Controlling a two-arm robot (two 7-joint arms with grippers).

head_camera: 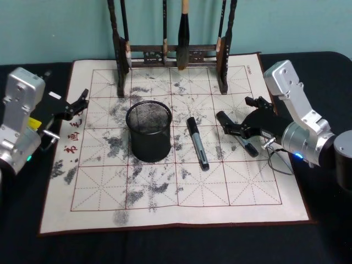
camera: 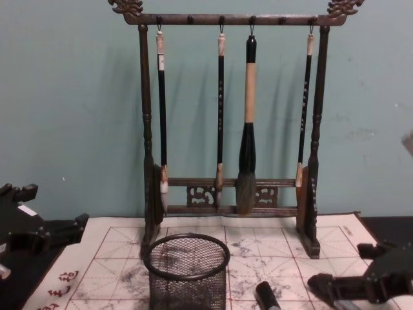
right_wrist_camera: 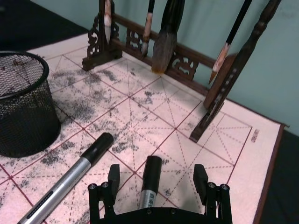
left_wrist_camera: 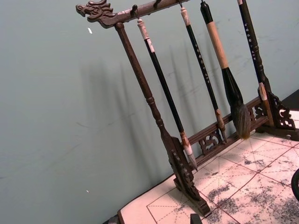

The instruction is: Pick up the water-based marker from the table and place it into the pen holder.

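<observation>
The pen holder point(head_camera: 149, 131) point(right_wrist_camera: 21, 102) point(camera: 187, 271), a black wire-mesh cup, stands upright left of centre on the white mat. Two black-and-silver markers lie on the mat to its right. One marker point(head_camera: 197, 143) point(right_wrist_camera: 70, 175) point(camera: 264, 295) lies free beside the holder. The other marker point(head_camera: 247, 146) point(right_wrist_camera: 150, 182) lies between the spread fingers of my right gripper point(head_camera: 235, 109) point(right_wrist_camera: 156, 173) point(camera: 352, 282), which is open and low over it, not closed on it. My left gripper point(head_camera: 78, 103) is open at the mat's left edge, holding nothing.
A tall dark wooden brush rack point(head_camera: 170, 55) point(left_wrist_camera: 187, 140) point(right_wrist_camera: 187, 60) point(camera: 229, 129) with several hanging brushes stands along the mat's far edge. The mat point(head_camera: 165, 203) lies on a dark table point(head_camera: 165, 247), with a teal wall behind.
</observation>
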